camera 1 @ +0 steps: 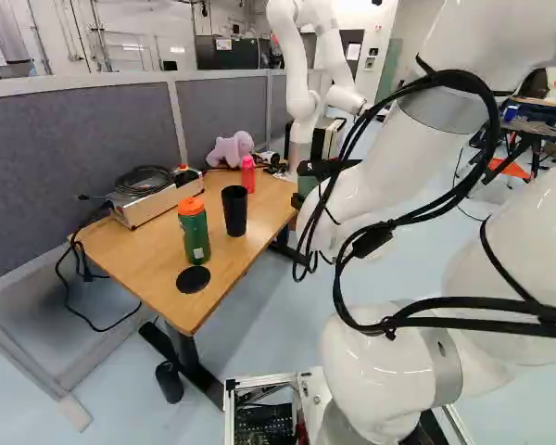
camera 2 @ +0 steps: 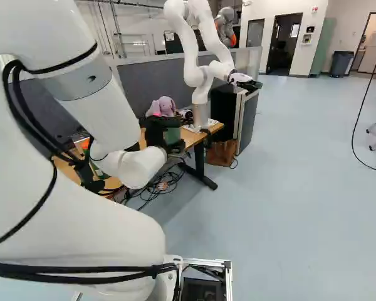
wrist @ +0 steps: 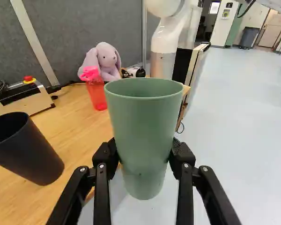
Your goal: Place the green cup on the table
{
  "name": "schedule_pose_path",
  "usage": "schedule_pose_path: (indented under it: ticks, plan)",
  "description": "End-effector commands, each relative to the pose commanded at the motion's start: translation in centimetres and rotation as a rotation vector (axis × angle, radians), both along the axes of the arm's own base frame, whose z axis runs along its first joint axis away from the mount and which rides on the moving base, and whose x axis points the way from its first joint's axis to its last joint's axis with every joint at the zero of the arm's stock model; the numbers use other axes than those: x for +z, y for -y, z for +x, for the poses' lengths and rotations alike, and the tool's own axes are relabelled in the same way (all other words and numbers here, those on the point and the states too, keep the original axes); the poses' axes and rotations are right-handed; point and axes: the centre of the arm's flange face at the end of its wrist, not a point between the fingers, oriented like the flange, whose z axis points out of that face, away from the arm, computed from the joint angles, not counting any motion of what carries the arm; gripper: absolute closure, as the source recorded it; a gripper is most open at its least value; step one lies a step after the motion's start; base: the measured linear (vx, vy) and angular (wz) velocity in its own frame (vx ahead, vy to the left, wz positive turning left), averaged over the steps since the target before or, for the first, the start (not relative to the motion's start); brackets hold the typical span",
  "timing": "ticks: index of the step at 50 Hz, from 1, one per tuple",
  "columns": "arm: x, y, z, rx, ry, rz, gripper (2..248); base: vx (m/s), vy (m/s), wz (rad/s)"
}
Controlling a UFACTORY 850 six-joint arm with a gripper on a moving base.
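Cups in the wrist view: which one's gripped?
The green cup, held between both fingers of the gripper. The black cup stands ungripped on the table.

A robotics lab: another robot (camera 1: 301, 100) stands on the surface (camera 1: 134, 261), upper middle of the left base view, near grey partitions (camera 1: 74, 148) and coiled cable (camera 1: 146, 178).

A glossy white robot arm (camera 1: 473, 37) with rounded joints (camera 1: 375, 371) and grey bands (camera 1: 448, 366) wore looping black cables (camera 1: 465, 80); silver screws (wrist: 101, 166) dotted its black claw (camera 2: 172, 135).
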Motion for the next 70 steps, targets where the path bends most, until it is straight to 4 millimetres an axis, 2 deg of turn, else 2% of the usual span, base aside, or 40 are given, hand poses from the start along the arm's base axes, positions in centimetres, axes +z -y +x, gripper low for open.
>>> schedule_pose_path:
  ticks: [20, 56, 70]
  plan:
    - [0.2, -0.2, 1.5, 0.007, -0.005, 0.000, 126, 0.000, 0.000, 0.000]
    - [0.5, -2.2, 8.9, 0.058, -0.008, 0.000, 126, 0.000, 0.000, 0.000]
    - [-0.4, -2.9, 12.1, 0.071, 0.003, 0.000, 126, 0.000, 0.000, 0.000]
